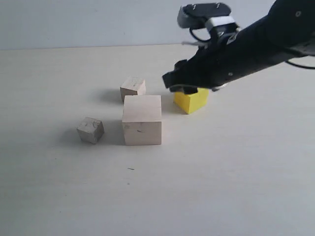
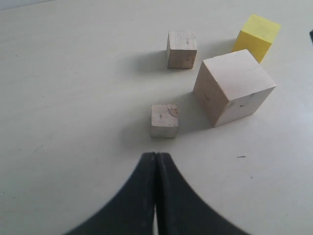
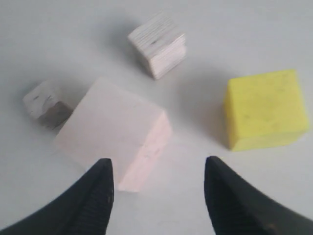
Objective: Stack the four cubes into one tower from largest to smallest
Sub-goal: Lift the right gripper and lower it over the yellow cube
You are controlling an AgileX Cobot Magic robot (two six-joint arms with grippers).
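All four cubes stand apart on the table. The large pale wooden cube (image 1: 141,119) (image 2: 234,87) (image 3: 112,132) is in the middle. The yellow cube (image 1: 191,100) (image 2: 257,36) (image 3: 264,110) sits behind it to the right. One small pale cube (image 1: 133,88) (image 2: 182,49) (image 3: 157,44) is behind the large one, the other small cube (image 1: 90,130) (image 2: 164,120) (image 3: 44,103) to its left. My right gripper (image 1: 183,87) (image 3: 159,164) hovers open and empty over the yellow cube's near-left corner. My left gripper (image 2: 156,154) is shut and empty, short of the front small cube, and is out of the exterior view.
The pale table (image 1: 221,187) carries only the cubes. A light wall (image 1: 74,19) rises behind its far edge. The dark right arm (image 1: 256,44) reaches in from the upper right.
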